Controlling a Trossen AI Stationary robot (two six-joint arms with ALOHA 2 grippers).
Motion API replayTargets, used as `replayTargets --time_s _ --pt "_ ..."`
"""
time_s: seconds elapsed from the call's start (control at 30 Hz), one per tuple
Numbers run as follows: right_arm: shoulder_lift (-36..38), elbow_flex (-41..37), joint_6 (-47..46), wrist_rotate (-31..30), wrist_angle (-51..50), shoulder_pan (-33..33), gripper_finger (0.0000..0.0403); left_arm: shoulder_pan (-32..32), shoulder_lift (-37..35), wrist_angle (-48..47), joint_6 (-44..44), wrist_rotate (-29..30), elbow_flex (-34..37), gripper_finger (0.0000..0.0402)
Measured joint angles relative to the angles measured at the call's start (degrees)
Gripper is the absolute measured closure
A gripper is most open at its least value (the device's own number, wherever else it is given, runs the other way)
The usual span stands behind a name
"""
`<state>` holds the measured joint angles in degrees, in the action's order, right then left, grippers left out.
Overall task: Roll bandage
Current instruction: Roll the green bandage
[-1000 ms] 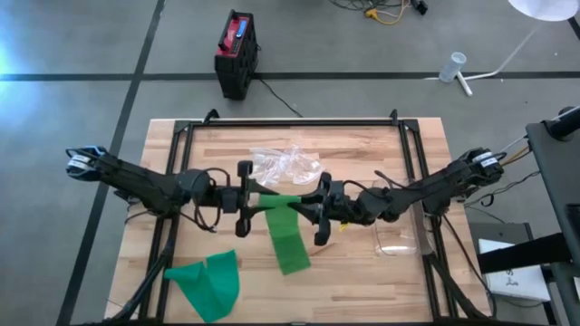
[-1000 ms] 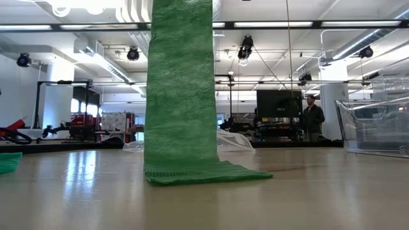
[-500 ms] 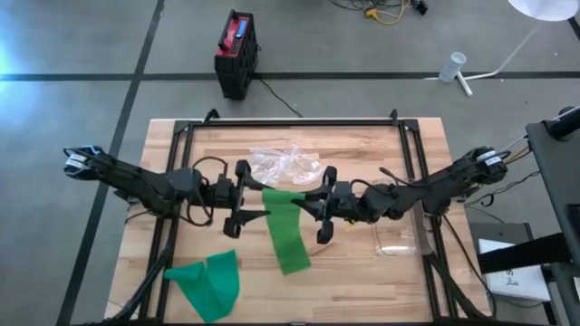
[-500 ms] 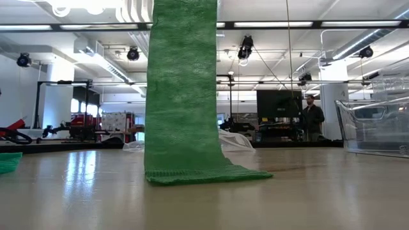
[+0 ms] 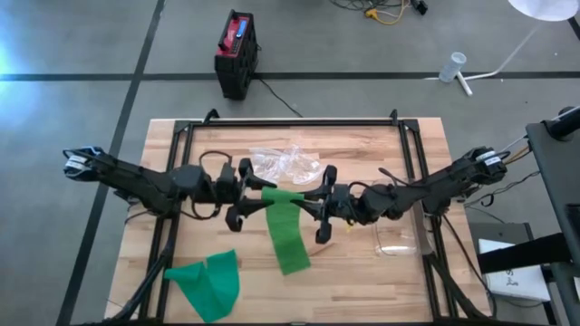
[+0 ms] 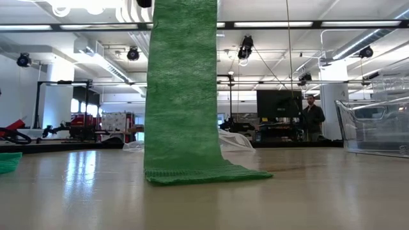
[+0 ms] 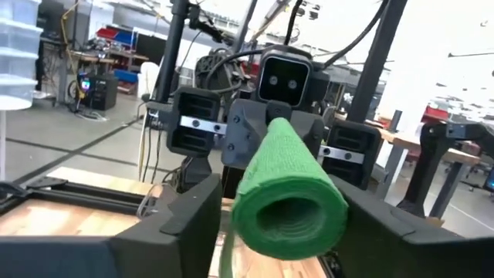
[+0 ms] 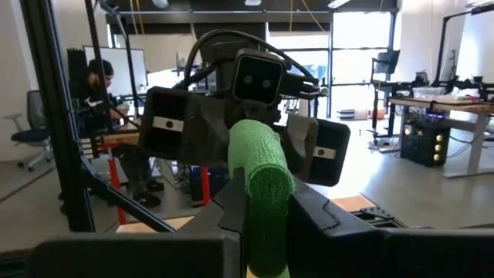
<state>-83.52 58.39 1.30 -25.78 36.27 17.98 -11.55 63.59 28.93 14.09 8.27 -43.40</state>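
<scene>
Nubby green bandage (image 7: 287, 193) tube, in the right pincer's grip only

A large, open robotics lab or workshop. A wooden butcher-block table (image 5: 299, 281) with a black metal frame stands on a grey concrete floor (image 5: 82, 118) marked with dark tape lines. On the floor beyond the table sit a black and red battery pack (image 5: 237, 52) and loose cables. Looking level across the tabletop, the room shows long ceiling strip lights (image 6: 268, 25), exposed ducts, hanging cables, metal rigs and a dark monitor (image 6: 278, 103). A person (image 6: 312, 118) stands far off near the monitor. Another person (image 8: 100, 81) sits at a workbench beside an office chair (image 8: 31, 123).
</scene>
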Motion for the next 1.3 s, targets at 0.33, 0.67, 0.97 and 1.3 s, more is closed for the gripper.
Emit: replayTargets --time_s 0.33,0.67,0.97,1.3 --pt "0.0 0.0 -1.7 -0.1 -0.6 0.0 0.0357 0.3 -0.1 -0.4 -2.7 0.0 0.0 0.0339" --pt "0.3 0.0 -22.3 0.4 -0.9 -0.1 0.0304 0.3 -1.6 -1.9 -12.2 -0.9 0.0 0.0379" --pt "0.5 0.0 -26.2 0.6 -0.9 0.2 0.0211 0.3 -3.1 -2.4 -22.9 -1.8 0.0 0.0379" --pt "0.6 0.0 -25.1 2.0 -0.9 -0.1 0.0128 0.3 -2.9 -2.0 -23.9 -5.0 0.0 0.0379"
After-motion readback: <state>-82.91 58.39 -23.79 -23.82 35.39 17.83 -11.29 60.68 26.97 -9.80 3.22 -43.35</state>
